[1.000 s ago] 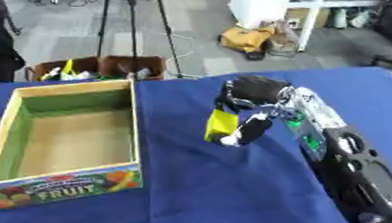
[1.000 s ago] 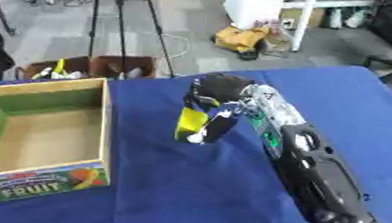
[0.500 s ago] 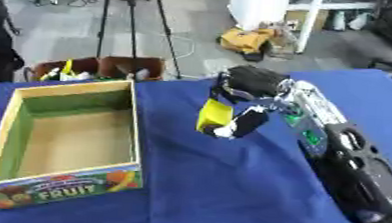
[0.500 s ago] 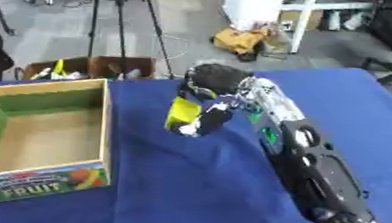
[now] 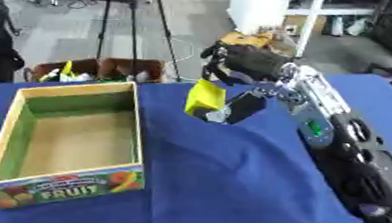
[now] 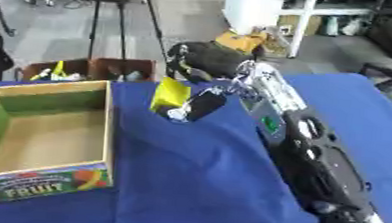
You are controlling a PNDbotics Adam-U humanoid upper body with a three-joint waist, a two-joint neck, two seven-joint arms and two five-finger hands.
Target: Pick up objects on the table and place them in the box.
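My right hand [image 5: 242,67] hangs above the far middle of the blue table, its fingers curled round a yellow packet [image 5: 204,98] that sticks out to the left. The packet is in the air, a little to the right of the open wooden box [image 5: 16,119], which stands at the left with "FRUIT" on its front panel. The box's inside shows nothing in it. My right arm [image 5: 337,144] runs from the lower right up to the hand. My left hand shows in neither view.
The blue cloth [image 5: 228,186] covers the table. Behind the far edge stands a brown crate [image 5: 97,70] holding small items. Tripod legs [image 5: 136,23] and a white cabinet [image 5: 265,8] stand on the floor beyond.
My right hand has carried the yellow packet up and leftwards, nearer to the box. The box has stayed put.
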